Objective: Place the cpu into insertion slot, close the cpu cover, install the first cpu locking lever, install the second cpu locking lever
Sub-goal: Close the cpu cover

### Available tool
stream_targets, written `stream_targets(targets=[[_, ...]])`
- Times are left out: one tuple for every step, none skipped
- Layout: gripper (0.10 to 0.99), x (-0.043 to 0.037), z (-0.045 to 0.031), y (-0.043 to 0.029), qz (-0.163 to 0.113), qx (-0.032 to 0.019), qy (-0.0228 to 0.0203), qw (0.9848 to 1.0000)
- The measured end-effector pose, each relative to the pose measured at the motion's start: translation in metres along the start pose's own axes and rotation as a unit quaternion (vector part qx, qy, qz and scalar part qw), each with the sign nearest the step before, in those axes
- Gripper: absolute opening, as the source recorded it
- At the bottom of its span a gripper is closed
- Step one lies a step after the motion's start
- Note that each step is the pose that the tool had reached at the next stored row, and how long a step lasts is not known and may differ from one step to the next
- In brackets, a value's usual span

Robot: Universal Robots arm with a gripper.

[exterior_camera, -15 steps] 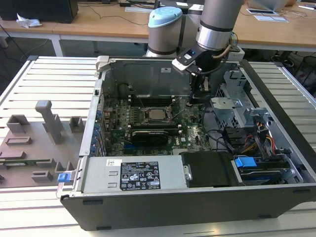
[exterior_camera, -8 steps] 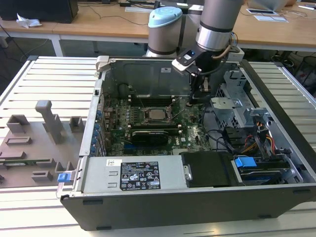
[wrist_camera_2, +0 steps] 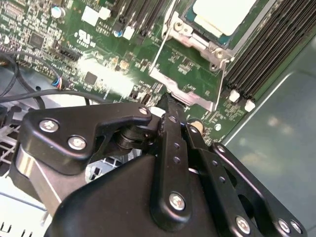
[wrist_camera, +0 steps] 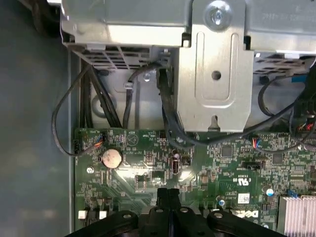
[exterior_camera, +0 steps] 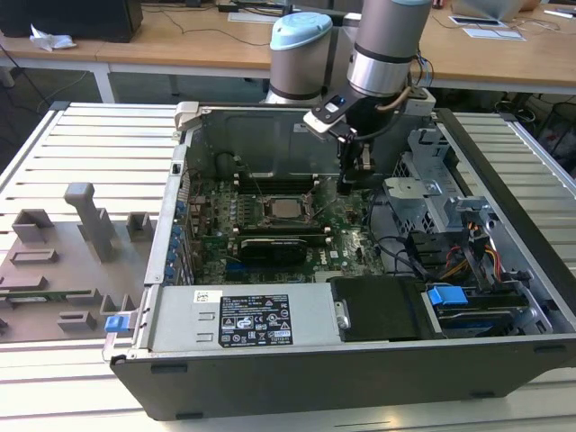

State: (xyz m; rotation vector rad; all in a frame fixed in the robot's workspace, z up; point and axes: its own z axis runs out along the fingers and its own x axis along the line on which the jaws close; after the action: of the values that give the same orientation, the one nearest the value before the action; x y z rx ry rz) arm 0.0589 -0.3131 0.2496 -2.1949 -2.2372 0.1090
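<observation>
cpu (wrist_camera_2: 222, 14): lies flat in the insertion slot (exterior_camera: 274, 210), pale metal top up. In the exterior view it is the grey square mid-board.

cpu cover (wrist_camera_2: 200, 43): silvery frame swung open beside the socket, and the green board shows through its open middle.

Locking lever (wrist_camera_2: 160, 42): thin wire rod running along one side of the socket. Cannot tell whether it is latched.

Gripper (wrist_camera_2: 167, 101): down at the motherboard (exterior_camera: 225, 229), just beside the socket on the exterior view's right, with its tip close to the socket's metal edge. In both wrist views the fingers are pressed together with no gap. Nothing is pinched between them.

Memory slots (wrist_camera_2: 266, 54): long and black, running along the socket's far side from the lever.

Coin battery (wrist_camera: 111, 158), black cables (wrist_camera: 168, 113) and a folded metal bracket (wrist_camera: 215, 74) lie beyond the gripper tip.

Computer case (exterior_camera: 360, 369): open, lying on a slatted surface (exterior_camera: 81, 144). Grey fixtures (exterior_camera: 90, 220) sit at the exterior view's left, well apart from the case's interior.
</observation>
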Motion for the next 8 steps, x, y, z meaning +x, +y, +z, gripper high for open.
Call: stream_targets(targets=[[0.106,0.0,0.0001,-0.0026,0.0,0.0,0.0,1.0],[0.106,0.0001,0.0002,-0.0042,0.0,0.0,0.0,1.0],[0.106,0.0001,0.0002,-0.0054,0.0,0.0,0.0,1.0],[0.106,0.0001,0.0003,-0.0067,0.0,0.0,0.0,1.0],[0.106,0.0001,0.0004,-0.0075,0.0,0.0,0.0,1.0],[0.106,0.0002,0.0005,-0.009,0.0,0.0,0.0,1.0],[0.106,0.0002,0.0005,-0.0096,0.0,0.0,0.0,1.0],[0.106,0.0002,0.0005,-0.0102,0.0,0.0,0.0,1.0]])
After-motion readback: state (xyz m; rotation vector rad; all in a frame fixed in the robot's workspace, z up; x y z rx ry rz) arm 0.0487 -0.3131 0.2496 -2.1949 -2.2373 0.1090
